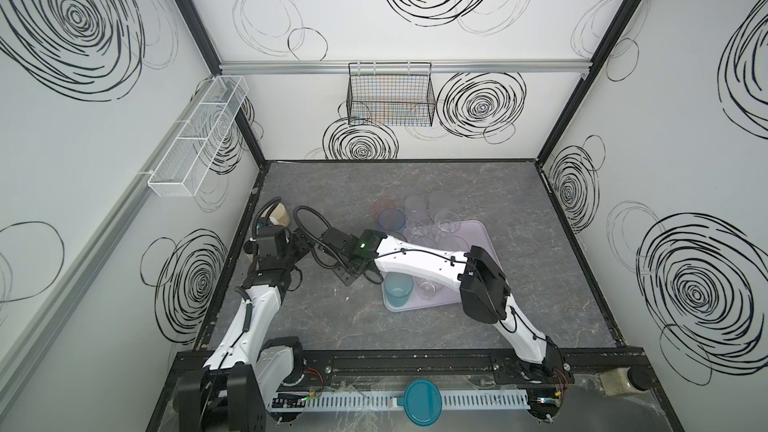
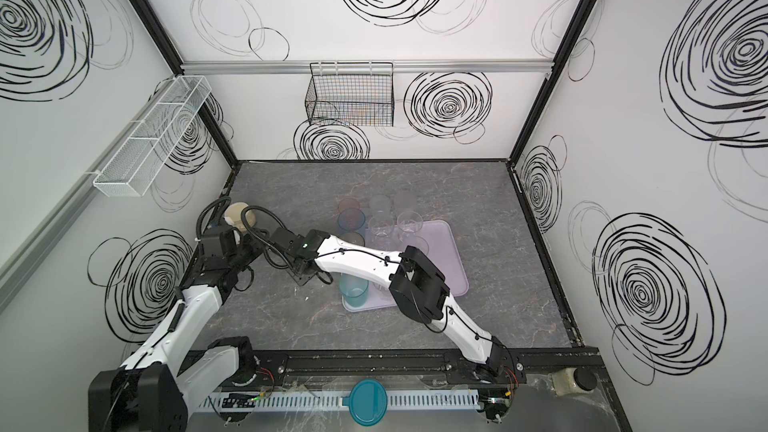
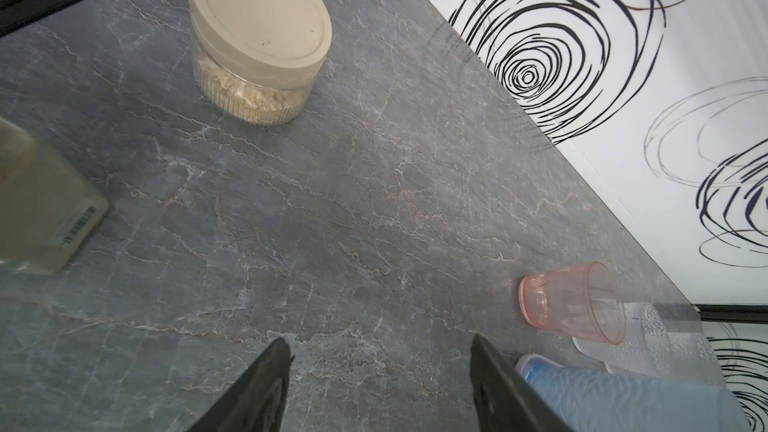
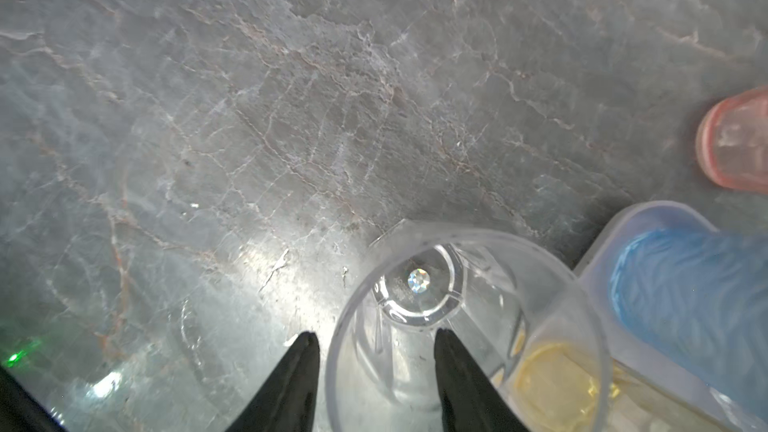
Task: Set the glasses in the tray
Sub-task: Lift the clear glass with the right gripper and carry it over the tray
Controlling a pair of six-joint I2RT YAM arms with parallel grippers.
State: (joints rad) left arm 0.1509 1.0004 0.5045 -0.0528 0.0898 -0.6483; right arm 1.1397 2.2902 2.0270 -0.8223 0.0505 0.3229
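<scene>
Grey tabletop (image 4: 291,76) is showing beneath both arms. Beside the tray (image 4: 602,251), the right gripper (image 4: 374,332) is straddling the wall of 1 clear glass (image 4: 478,238), jaws apart. The left gripper (image 3: 380,342) is hovering spread.

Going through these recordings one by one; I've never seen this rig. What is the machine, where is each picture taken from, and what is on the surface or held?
Two white robot arms stand at the front of a grey table, each ending in a two-fingered gripper. The two wide pictures look down from overhead and are nearly alike; the two close-ups come from a camera on each wrist. On the table lies a lilac tray holding several glasses, among them a teal glass; a pink glass stands outside it, and a lidded jar sits near the left arm. The left gripper is open and empty. The right gripper reaches across the tray and straddles the wall of a clear glass, one finger inside, one outside, not clamped.
</scene>
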